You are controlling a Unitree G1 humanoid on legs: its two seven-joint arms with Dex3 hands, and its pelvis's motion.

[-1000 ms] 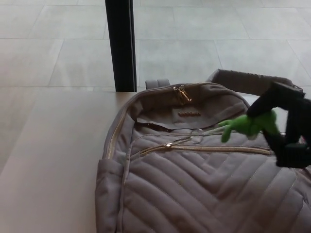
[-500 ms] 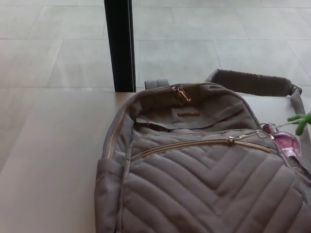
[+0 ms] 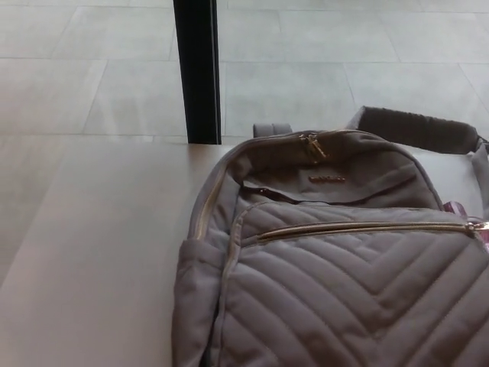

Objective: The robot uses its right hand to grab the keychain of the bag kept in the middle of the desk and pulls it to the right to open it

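My hands are out of frame, so I cannot tell my fingers' state; the bag (image 3: 336, 260) lies flat, its front zipper (image 3: 367, 228) slider (image 3: 475, 225) at right edge.

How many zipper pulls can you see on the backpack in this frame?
2. One gold zipper pull hangs at the top centre of the backpack. The other sits at the right end of the front pocket zipper, by the picture edge. Others may be hidden.
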